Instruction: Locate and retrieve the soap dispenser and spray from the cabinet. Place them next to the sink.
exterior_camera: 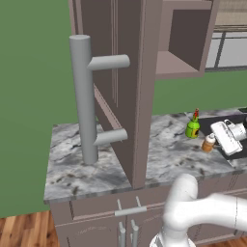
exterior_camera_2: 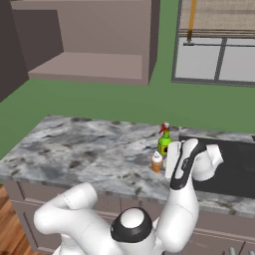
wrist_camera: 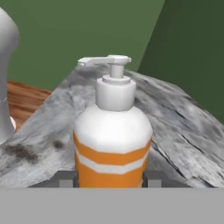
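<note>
Pincer (wrist_camera: 109,180) closed on soap dispenser (wrist_camera: 112,140), fingertips (wrist_camera: 65,180) at its base flanks. Dispenser upright on marble counter (exterior_camera_2: 89,154), just beside green spray (exterior_camera_2: 164,141), near sink (exterior_camera_2: 234,169). Base contact apparently made, though hidden. Release without tipping; withdraw clear of pump nozzle.

left base view: behind-left, looks down past cabinet (exterior_camera: 120,87) door onto counter (exterior_camera: 87,164)
right base view: behind-right, same counter, sink (exterior_camera_2: 234,169) edge
hand view: very near, level, facing soap dispenser (wrist_camera: 113,135)
shared: counter, dispenser, spray (exterior_camera: 193,126)
</note>
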Available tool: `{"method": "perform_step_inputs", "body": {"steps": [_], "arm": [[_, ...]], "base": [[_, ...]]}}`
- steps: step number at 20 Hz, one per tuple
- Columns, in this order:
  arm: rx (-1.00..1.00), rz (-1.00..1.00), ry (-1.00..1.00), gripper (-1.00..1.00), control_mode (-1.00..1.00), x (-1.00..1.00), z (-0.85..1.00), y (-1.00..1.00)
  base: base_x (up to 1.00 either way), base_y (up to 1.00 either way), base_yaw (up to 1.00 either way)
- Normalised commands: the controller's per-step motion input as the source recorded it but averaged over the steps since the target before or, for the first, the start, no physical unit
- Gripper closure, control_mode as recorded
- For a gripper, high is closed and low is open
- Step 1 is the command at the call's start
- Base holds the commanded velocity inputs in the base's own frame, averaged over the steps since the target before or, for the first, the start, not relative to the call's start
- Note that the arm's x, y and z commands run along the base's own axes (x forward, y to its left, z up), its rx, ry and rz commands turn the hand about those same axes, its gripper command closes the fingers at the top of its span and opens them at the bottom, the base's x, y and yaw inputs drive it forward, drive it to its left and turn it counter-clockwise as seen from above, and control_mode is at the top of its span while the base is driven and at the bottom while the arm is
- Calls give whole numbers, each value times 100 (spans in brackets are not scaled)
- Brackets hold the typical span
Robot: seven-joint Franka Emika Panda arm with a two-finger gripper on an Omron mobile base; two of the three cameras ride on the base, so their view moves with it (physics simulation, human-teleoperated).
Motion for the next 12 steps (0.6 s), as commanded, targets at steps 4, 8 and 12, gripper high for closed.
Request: {"method": "perform_step_inputs", "body": {"steps": [4, 8, 12], "arm": [[-2, 0, -1, 100, -100, 28, -13, -4], [0, 0, 0, 100, -100, 35, -8, -11], [0, 0, 0, 100, -100, 38, -10, -15]], "base": [[0, 0, 0], [0, 0, 0], [0, 0, 0]]}}
